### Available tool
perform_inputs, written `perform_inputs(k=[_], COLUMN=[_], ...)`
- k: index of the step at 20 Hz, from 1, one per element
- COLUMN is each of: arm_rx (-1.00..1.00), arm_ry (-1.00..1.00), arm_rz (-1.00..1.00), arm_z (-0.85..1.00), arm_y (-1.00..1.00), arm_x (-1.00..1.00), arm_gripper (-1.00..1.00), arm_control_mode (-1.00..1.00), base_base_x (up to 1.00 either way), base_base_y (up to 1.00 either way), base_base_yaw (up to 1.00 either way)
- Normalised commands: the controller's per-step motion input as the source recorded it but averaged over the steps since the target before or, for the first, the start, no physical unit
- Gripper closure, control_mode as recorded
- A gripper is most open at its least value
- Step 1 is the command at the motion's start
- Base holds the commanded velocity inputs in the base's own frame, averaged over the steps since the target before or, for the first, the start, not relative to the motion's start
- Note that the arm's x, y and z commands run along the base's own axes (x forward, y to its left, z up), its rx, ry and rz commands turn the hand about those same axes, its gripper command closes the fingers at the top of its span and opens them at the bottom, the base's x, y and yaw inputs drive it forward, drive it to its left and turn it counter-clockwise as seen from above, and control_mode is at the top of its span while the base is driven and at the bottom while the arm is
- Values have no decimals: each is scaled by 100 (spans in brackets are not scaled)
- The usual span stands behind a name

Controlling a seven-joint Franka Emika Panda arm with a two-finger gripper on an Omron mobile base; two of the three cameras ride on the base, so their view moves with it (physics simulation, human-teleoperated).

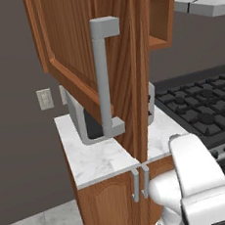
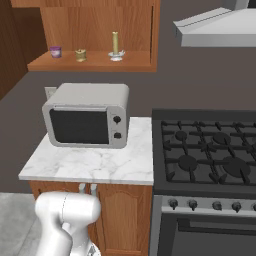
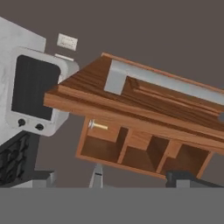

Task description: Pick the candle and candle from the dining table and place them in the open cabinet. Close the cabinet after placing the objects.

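The gripper (image 3: 135, 177) stands with its two dark finger tips wide apart and nothing between them; one tip (image 3: 97, 176) rises at the bottom left of the hand view, the other further right along the same edge.

Straight ahead of the tips is the cabinet (image 3: 131, 148), its inside open and split by wooden dividers. In the compartment up and to the right of the nearer tip lies the slim candle (image 3: 99, 126) on its silver dish base, seen sideways because the hand is rolled. The cabinet door (image 3: 144, 103) spreads across the view above the tips, swung open, with its long grey bar handle (image 3: 131, 76) facing the camera.

From the right base view the shelf (image 2: 90, 61) of the cabinet holds three things in a row: the slim candle (image 2: 115, 46) upright on its dish, the stubby candle (image 2: 80, 55) well apart from it, and a small purple jar (image 2: 55, 51) beyond that one. None touch each other.

Off to the far side of the tips from the open shelf is a microwave (image 3: 35, 96) on a marble counter (image 2: 95, 162), with a black stove (image 2: 205, 150) beside it. In the left base view the open door (image 1: 88, 53) and its handle (image 1: 103, 76) hang in front of the counter (image 1: 97, 158).
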Motion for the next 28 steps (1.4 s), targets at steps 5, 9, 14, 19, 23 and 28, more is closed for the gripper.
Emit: perform_inputs(k=[5,9,14,19,23,28], arm_rx=[9,10,10,8,6,4], arm_ry=[0,0,0,0,0,0], arm_rz=[0,0,0,0,0,0], arm_z=[0,0,0,0,-2,-9], arm_y=[31,30,26,25,19,17], arm_x=[4,11,15,19,27,41], arm_gripper=[-100,-100,-100,-100,-100,-100], arm_control_mode=[-100,-100,-100,-100,-100,-100], base_base_x=[0,0,0,0,0,0], base_base_y=[0,0,0,0,0,0], base_base_yaw=[0,0,0,0,0,0])
